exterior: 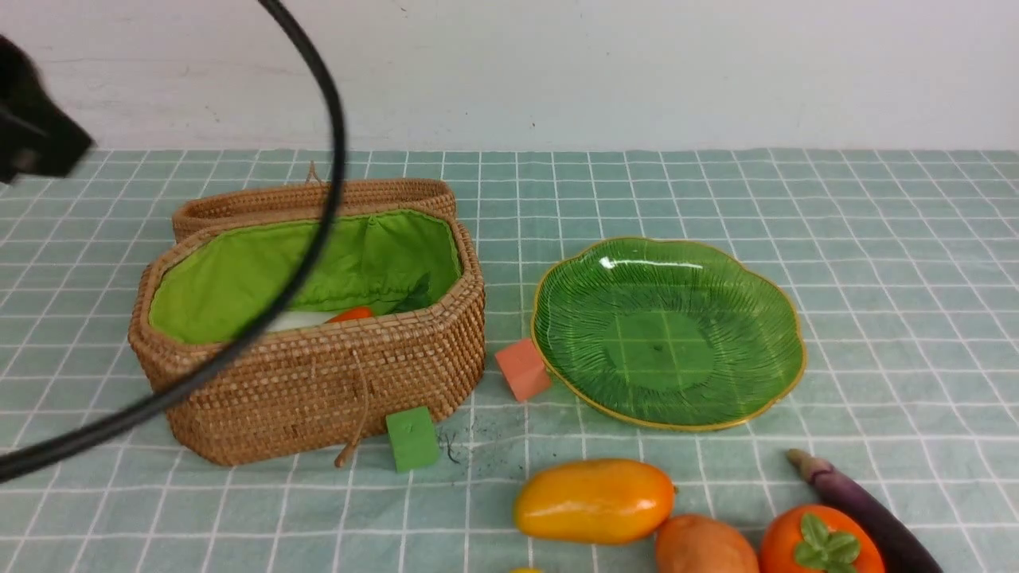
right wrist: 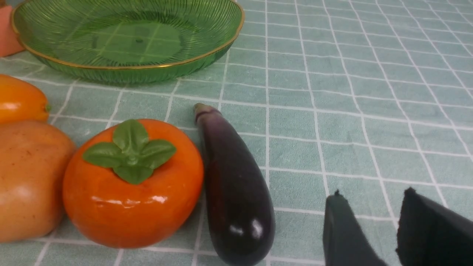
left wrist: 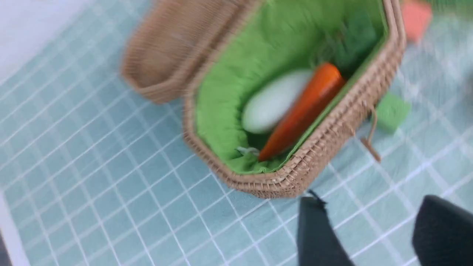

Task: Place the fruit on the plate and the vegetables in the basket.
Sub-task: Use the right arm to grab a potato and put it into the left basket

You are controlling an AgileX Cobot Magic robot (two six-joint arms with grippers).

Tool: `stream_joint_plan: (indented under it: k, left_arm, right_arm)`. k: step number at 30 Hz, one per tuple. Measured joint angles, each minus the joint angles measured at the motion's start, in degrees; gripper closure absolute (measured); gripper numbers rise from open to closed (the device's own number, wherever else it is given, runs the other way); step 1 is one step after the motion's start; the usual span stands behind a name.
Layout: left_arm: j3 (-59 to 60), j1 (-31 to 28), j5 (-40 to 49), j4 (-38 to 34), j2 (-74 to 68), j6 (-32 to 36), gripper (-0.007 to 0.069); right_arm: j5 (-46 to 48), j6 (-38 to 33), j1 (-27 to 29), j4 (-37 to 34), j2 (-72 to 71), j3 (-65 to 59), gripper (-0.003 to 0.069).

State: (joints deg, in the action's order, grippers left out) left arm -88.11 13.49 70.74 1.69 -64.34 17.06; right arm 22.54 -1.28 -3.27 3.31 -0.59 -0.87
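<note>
Nearest us, at the front edge of the checked cloth (exterior: 876, 239), the tan potato (exterior: 704, 549) and the persimmon (exterior: 820, 541) sit pressed close together. The basket (exterior: 318, 382) is the biggest thing here. Its lid is thrown back, and the white radish (left wrist: 273, 101) and the long orange-red vegetable (left wrist: 306, 111) lie side by side on its green lining. The plate (exterior: 716, 318) stands to its right, bare. It is glass, so we judge fruit should be set down on it, not dropped.

The eggplant (exterior: 868, 509) lies just right of the persimmon, stem toward the plate. Glossy and tapering, it will likely slip at the neck, so we would pinch across its thick belly. The mango (exterior: 593, 501), left of the potato, looks smooth and stiff; we would take it across its short width. The round persimmon wants a grip low on its sides, under the leafy cap. All seem to be light toys. A yellow sliver at the very edge may be the lemon (exterior: 525, 570).

The left gripper (left wrist: 369, 207) hangs outside the basket, jaws apart and empty. The right gripper (right wrist: 371, 195) hovers by the eggplant's fat end, jaws parted, holding nothing.
</note>
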Motion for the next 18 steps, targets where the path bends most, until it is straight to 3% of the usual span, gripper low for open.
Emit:
stream_joint_plan:
  k: [3, 6, 8, 13, 18]
  left_arm:
    - [6.88, 0.00, 0.00, -1.69, 11.78, -11.88, 0.0480]
    - [14.16, 0.00, 0.00, -3.86, 20.02, -14.07, 0.0564]
    - [25.18, 0.00, -1.27, -7.49, 29.34, -15.00, 0.0637]
    - [42.64, 0.00, -12.37, -10.84, 43.93, -15.23, 0.0638]
    - [58.99, 0.00, -32.74, -11.30, 58.93, -15.41, 0.0638]
  right_arm:
    - [0.00, 0.00, 0.00, 0.00, 0.00, 0.00, 0.0419]
    - [0.00, 0.00, 0.00, 0.00, 0.00, 0.00, 0.0419]
    - [0.00, 0.00, 0.00, 0.00, 0.00, 0.00, 0.0419]
    - [0.00, 0.00, 0.00, 0.00, 0.00, 0.00, 0.0419]
    - [0.00, 0.00, 0.00, 0.00, 0.00, 0.00, 0.0419]
